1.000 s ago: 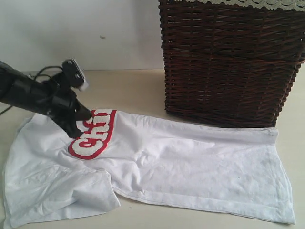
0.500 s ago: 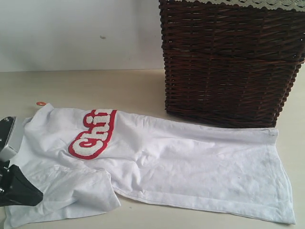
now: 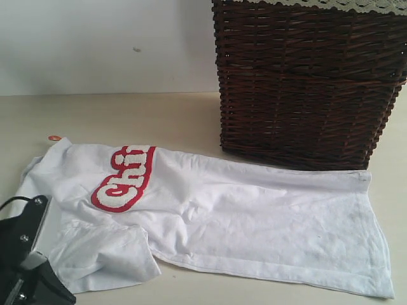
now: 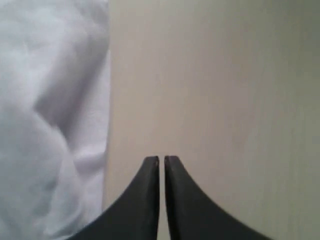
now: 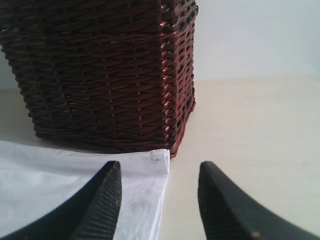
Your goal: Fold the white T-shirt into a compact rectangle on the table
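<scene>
The white T-shirt (image 3: 254, 216) lies spread on the table (image 3: 159, 121), with its red-outlined lettering (image 3: 124, 178) at the left and a sleeve bunched at the front left. Only the left arm's body (image 3: 22, 267) shows, in the bottom left corner. In the left wrist view my left gripper (image 4: 161, 161) is shut on nothing, over bare table beside the T-shirt's edge (image 4: 50, 125). My right gripper (image 5: 160, 172) stands open and empty facing the T-shirt's hem corner (image 5: 145, 180); it is outside the exterior view.
A tall dark wicker basket (image 3: 305, 82) with a lace-edged liner stands at the back right, right behind the T-shirt's far edge, and fills the upper left of the right wrist view as the basket (image 5: 100, 70). A small orange tag (image 3: 55, 137) lies by the collar. A pale wall backs the table.
My left arm has pulled away from the lettering, towards the front left corner of the view, and is now off the shirt. The shirt and the right gripper have not moved.
</scene>
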Available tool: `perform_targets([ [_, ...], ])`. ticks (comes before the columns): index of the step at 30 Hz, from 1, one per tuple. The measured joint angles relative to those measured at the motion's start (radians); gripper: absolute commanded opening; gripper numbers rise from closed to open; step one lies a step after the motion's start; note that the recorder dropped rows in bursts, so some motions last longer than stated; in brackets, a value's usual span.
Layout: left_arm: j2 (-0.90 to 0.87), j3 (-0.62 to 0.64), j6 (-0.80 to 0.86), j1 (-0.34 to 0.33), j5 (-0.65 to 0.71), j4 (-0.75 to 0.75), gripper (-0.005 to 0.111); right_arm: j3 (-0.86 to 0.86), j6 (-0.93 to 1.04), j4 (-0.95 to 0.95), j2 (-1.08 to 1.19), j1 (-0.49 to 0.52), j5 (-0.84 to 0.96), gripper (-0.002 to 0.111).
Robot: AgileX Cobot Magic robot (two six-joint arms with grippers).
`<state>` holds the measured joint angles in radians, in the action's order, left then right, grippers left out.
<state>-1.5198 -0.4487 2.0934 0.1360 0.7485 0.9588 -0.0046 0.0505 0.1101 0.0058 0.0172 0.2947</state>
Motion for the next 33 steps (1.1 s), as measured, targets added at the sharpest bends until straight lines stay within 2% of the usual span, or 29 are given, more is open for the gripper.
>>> perform_targets([
  [2, -0.017, 0.0, 0.0, 0.05, -0.013, -0.002, 0.027, 0.0, 0.0, 0.0, 0.0, 0.0, 0.0, 0.047],
  [3, -0.026, 0.0, 0.0, 0.08, -0.035, -0.002, 0.038, 0.0, 0.0, 0.0, 0.0, 0.0, 0.0, 0.047],
  [4, -0.042, 0.0, 0.0, 0.142, -0.107, -0.003, 0.042, 0.0, 0.0, 0.0, 0.0, 0.0, 0.0, 0.047],
  [5, -0.052, 0.0, 0.002, 0.172, -0.157, -0.003, 0.045, 0.0, 0.0, 0.0, 0.0, 0.0, 0.0, 0.047],
  [6, -0.071, 0.0, 0.002, 0.221, -0.241, -0.004, 0.045, 0.0, 0.0, 0.0, 0.0, 0.0, 0.0, 0.047],
  [8, -0.095, -0.008, 0.002, 0.278, -0.315, -0.006, 0.044, 0.0, 0.0, 0.0, 0.0, 0.0, 0.0, 0.047],
  [10, -0.097, -0.028, 0.002, 0.305, -0.339, -0.006, 0.044, 0.0, 0.0, 0.0, 0.0, 0.0, 0.0, 0.047],
  [15, -0.103, -0.039, 0.002, 0.312, -0.365, -0.008, 0.044, 0.0, 0.0, 0.0, 0.0, 0.0, 0.0, 0.047],
  [17, -0.129, -0.049, 0.004, 0.312, -0.356, -0.028, 0.04, 0.0, 0.0, 0.0, 0.0, 0.0, 0.0, 0.047],
  [19, -0.162, -0.067, 0.002, 0.312, -0.34, -0.048, 0.028, 0.0, 0.0, 0.0, 0.0, 0.0, 0.0, 0.047],
  [20, -0.17, -0.073, 0.001, 0.312, -0.338, -0.048, 0.013, 0.0, 0.0, 0.0, 0.0, 0.0, 0.0, 0.047],
  [21, -0.181, -0.081, -0.001, 0.312, -0.338, -0.048, 0.005, 0.0, 0.0, 0.0, 0.0, 0.0, 0.0, 0.047],
  [22, -0.184, -0.083, -0.001, 0.312, -0.34, -0.048, 0.0, 0.0, 0.0, 0.0, 0.0, 0.0, 0.0, 0.047],
  [29, -0.142, -0.076, -0.073, 0.312, -0.388, -0.078, 0.0, 0.0, 0.0, 0.0, 0.0, 0.0, 0.0, 0.047],
  [33, 0.028, -0.066, -0.1, 0.255, -0.336, -0.105, 0.0, 0.0, 0.0, 0.0, 0.0, 0.0, 0.0, 0.047],
])
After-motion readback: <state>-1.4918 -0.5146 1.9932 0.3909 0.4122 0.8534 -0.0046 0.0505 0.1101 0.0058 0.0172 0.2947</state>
